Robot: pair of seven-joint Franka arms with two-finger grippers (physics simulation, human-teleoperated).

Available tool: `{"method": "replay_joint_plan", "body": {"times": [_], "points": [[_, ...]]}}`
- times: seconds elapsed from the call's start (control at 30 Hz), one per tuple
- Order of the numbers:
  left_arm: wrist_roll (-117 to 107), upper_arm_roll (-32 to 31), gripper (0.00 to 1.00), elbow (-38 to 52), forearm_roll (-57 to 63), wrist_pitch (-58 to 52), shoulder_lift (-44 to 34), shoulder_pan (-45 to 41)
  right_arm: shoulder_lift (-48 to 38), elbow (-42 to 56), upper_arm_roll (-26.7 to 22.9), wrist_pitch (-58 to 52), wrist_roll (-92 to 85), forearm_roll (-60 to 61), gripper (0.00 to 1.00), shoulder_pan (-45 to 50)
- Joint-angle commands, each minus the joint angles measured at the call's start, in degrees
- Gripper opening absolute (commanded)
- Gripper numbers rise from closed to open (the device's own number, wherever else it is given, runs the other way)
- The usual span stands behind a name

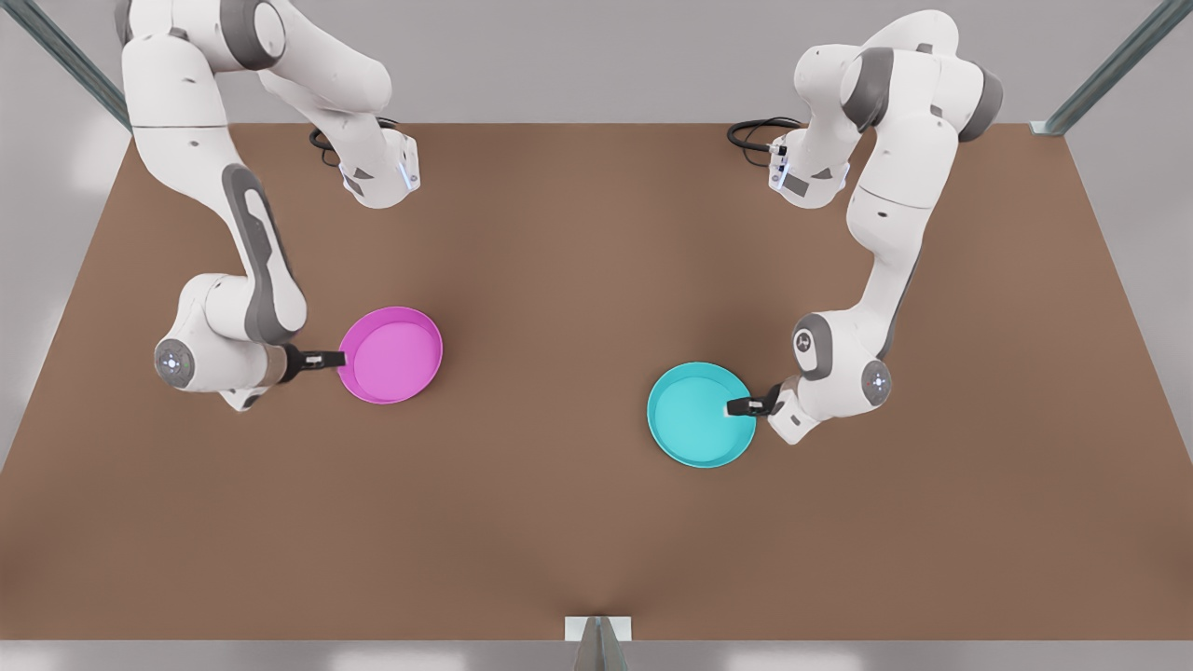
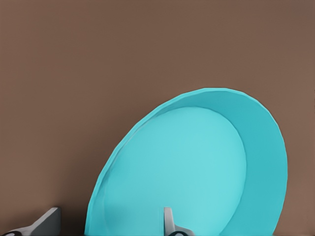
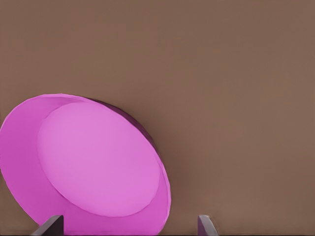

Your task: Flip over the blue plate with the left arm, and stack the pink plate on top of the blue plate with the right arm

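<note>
Your left claw (image 1: 746,406) sits at the edge of the blue plate (image 1: 694,415), on the side toward the front view's right. Its fingers are parted, and it has hold of nothing yet as far as you can judge. The plate lies open side up on the table (image 1: 559,261), right of centre in the front view. That placement makes sense: a flip needs a pinch on the low upright rim, so the claw comes in low and sideways rather than from above. Your right claw (image 1: 328,358) mirrors it at the pink plate (image 1: 391,354), meeting the rim on the front view's left side. Its fingers are spread wide and empty, ready for a rim grasp that would carry the plate across. The two plates lie well apart, so the stacking is a long way off. The front view gives you the layout and both arms' reach, but the fingers there are too small to read. The left wrist view settles it: the left claw (image 2: 109,216) has one finger inside the blue plate (image 2: 187,167) and one outside, with the rim between them and a gap left. In the right wrist view, the right claw (image 3: 128,223) frames the near edge of the pink plate (image 3: 98,157) without closing on it.
</note>
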Motion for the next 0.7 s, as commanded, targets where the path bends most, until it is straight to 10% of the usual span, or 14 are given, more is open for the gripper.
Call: {"method": "replay_joint_plan", "body": {"times": [0.0, 0.13, 0.67], "points": [[-0.04, 0.0, 1.0, 0.0, -1.52, 0.0, -0.03, 0.0, -0.04, -0.3, 0.01, 0.0, 0.07, 0.14, 1.0, 0.0], [-0.57, 0.0, 0.63, 0.09, -1.79, 0.0, -0.03, -0.09, 0.04, -1.01, 0.01, 0.0, -0.11, 0.76, 1.0, 0.35], [0.14, 0.0, 0.52, 1.67, -1.7, 0.0, 1.37, -0.18, 7.95, -1.36, 0.01, 2.72, -2.13, 0.67, 1.0, -1.23]]}}
